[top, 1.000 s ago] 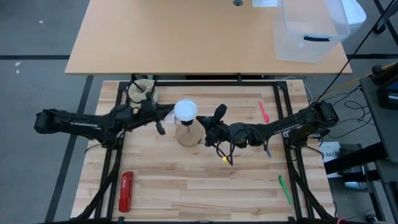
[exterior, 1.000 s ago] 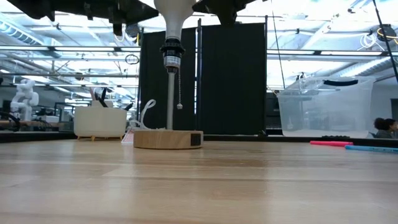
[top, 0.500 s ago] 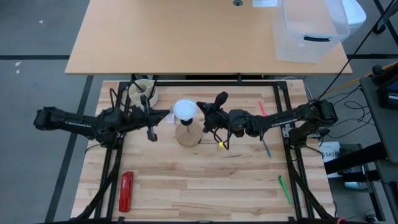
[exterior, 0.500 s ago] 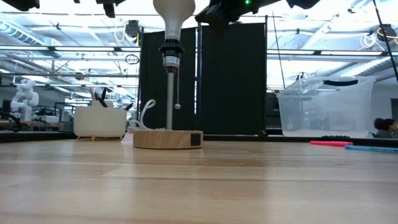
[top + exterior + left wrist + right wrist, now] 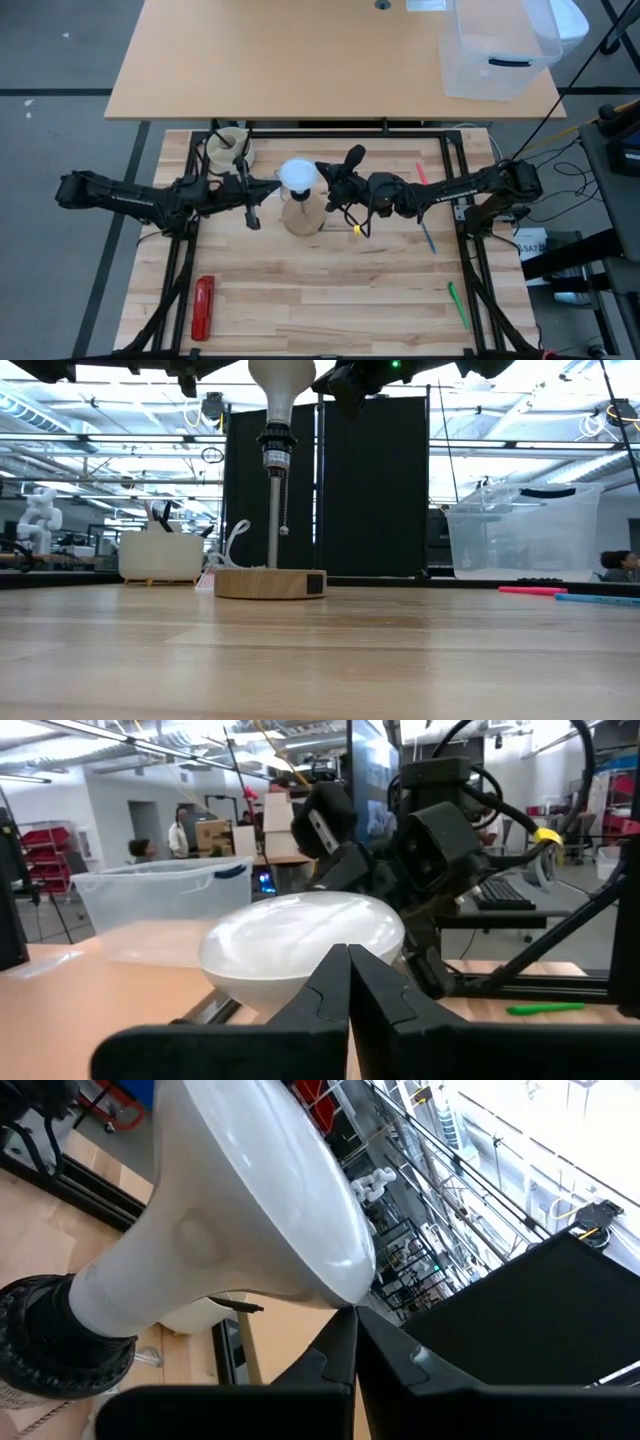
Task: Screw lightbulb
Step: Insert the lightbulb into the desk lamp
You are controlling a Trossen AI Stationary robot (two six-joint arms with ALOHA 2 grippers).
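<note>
The white lightbulb [image 5: 297, 177] stands dome up in the black socket [image 5: 275, 445] of a lamp, on a thin post above a round wooden base [image 5: 270, 583]. It also shows in the left wrist view [image 5: 300, 945] and the right wrist view [image 5: 250, 1210]. My left gripper [image 5: 268, 187] is shut, level with the dome on its left and a little apart from it. My right gripper [image 5: 322, 183] is shut, close against the dome's right side. Its fingertips [image 5: 350, 1320] point at the dome's rim. My right gripper's shut fingertips are right at the rim of the bulb's dome [image 5: 345, 1285], coming level from the table's right. I cannot tell whether they touch it. The bulb stands upright in the socket.
A pull chain [image 5: 287, 510] hangs beside the lamp post. A white holder [image 5: 227, 147] stands at the far left. A red tool [image 5: 203, 305] lies near left. Pink [image 5: 423, 178], blue [image 5: 428, 238] and green [image 5: 457, 303] pens lie at the right. A clear bin [image 5: 495, 50] sits on the far table.
My left gripper has drawn back from the bulb toward the table's left, then come a little nearer again. My right gripper has gone toward the table's far edge, to the dome's right side. The bulb stays upright in the socket.
</note>
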